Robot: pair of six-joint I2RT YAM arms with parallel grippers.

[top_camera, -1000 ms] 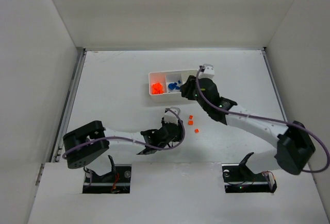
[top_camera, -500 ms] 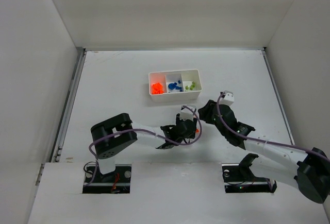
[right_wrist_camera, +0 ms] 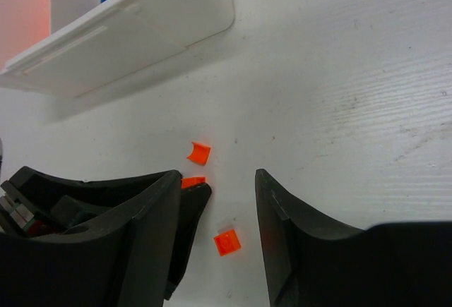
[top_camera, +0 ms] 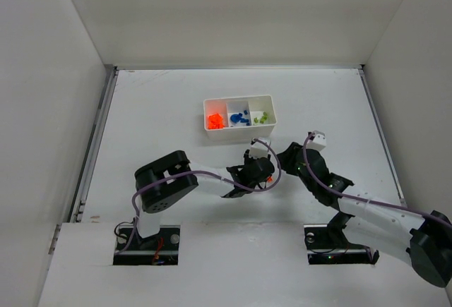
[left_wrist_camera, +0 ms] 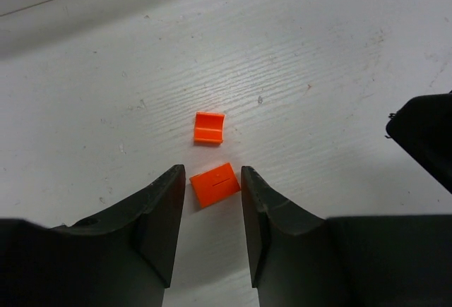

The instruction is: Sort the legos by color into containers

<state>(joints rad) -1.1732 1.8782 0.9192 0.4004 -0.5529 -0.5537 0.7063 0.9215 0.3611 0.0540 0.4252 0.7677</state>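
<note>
Three small orange legos lie on the table in front of the white tray (top_camera: 239, 104). In the left wrist view my left gripper (left_wrist_camera: 214, 176) is open, low over the table, with a flat orange lego (left_wrist_camera: 215, 183) between its fingertips and a curved orange lego (left_wrist_camera: 209, 127) just beyond. In the right wrist view my right gripper (right_wrist_camera: 219, 180) is open with a square orange lego (right_wrist_camera: 227, 241) on the table below it. The curved lego (right_wrist_camera: 199, 152) lies ahead, and the flat one (right_wrist_camera: 192, 181) is half hidden by the left gripper's finger (right_wrist_camera: 189, 222). The tray holds orange (top_camera: 215, 121), blue (top_camera: 239, 117) and green (top_camera: 260, 117) legos.
The two grippers (top_camera: 258, 169) (top_camera: 282, 157) are very close together in the middle of the table. The tray's near wall (right_wrist_camera: 141, 21) stands just beyond the loose legos. White walls enclose the table on the left, right and back.
The right arm has pulled back from the tray and come down next to the loose orange legos. The left gripper has moved right and now straddles the flat orange lego.
</note>
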